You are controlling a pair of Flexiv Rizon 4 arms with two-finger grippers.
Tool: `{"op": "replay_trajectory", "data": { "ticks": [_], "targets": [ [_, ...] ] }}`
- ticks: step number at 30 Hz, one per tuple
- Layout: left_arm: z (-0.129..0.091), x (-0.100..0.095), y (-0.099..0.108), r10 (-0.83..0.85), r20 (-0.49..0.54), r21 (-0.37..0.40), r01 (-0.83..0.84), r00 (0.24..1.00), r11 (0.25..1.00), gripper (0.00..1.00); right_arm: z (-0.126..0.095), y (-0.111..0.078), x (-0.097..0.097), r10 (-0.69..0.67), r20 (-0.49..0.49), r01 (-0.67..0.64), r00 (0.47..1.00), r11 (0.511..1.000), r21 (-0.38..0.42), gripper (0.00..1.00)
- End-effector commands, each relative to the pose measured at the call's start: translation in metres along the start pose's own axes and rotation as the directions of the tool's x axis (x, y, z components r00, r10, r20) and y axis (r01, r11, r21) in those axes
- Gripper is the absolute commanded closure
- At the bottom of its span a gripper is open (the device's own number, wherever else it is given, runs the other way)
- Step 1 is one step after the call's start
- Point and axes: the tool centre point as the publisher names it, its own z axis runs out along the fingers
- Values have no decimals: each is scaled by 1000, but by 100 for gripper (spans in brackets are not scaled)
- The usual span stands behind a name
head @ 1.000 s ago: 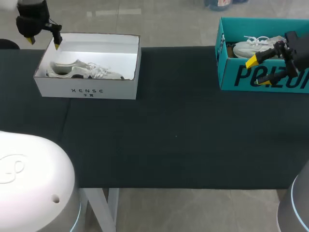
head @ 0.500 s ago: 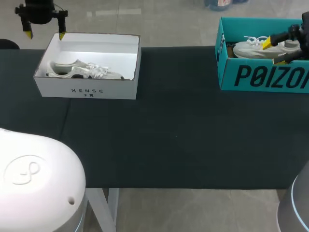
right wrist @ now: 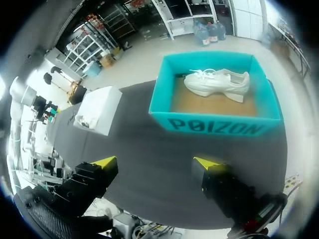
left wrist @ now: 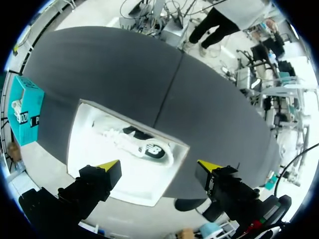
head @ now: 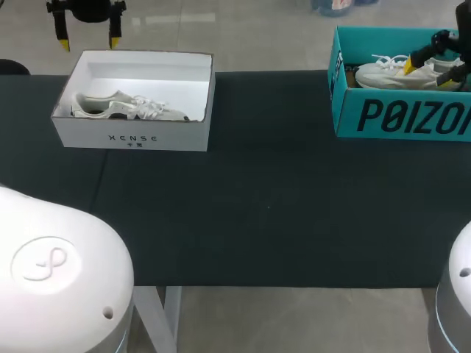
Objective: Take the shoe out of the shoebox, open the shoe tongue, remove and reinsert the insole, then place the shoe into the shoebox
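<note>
A white shoebox (head: 136,137) stands at the table's far left with a white shoe (head: 125,107) lying inside. My left gripper (head: 88,43) hangs open high above the box's back edge; in its wrist view the gripper (left wrist: 159,166) looks straight down on the box (left wrist: 84,144) and the shoe (left wrist: 137,147). A teal shoebox (head: 397,118) at the far right holds another white shoe (head: 386,72). My right gripper (head: 427,73) hovers open over that shoe. From the right wrist, the gripper (right wrist: 157,162) stands well above the teal box (right wrist: 214,127) and its shoe (right wrist: 217,82).
A dark cloth covers the table (head: 265,206) between the two boxes and toward the front edge. The white box (right wrist: 99,109) shows far off beside the teal one in the right wrist view, and the teal box (left wrist: 22,109) shows beyond the white one in the left wrist view.
My left gripper has swung right and back, from the white box's left corner to above its back edge. My right gripper has risen from the teal box's front wall to over the shoe.
</note>
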Motion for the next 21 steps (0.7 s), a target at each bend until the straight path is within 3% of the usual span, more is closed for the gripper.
{"op": "replay_trajectory", "data": {
  "ticks": [1,4,7,8,13,18,21],
  "targets": [
    [-1,0,1,1,-3,1,-1,1000,1000,0,-2,1,7,-88,538,88,839,996,25,0],
    [-1,0,1,1,-3,1,-1,1000,1000,0,-2,1,7,-88,538,88,839,996,25,0],
    [-1,0,1,1,-3,1,-1,1000,1000,0,10,5,-16,-22,622,-21,783,998,62,0],
    [-2,-2,3,-44,-30,-37,43,999,998,0,12,10,-23,-18,661,-31,750,998,63,0],
    [-4,-10,1,-357,-132,-66,351,925,934,0,26,43,-49,24,711,-111,702,991,76,0],
    [-12,-7,-9,-573,-143,-35,574,807,818,0,39,65,-63,-32,704,-128,709,976,173,0],
    [-16,1,-15,-638,-106,5,642,762,766,0,45,77,-74,-27,654,-160,756,961,225,0]
  ]
}}
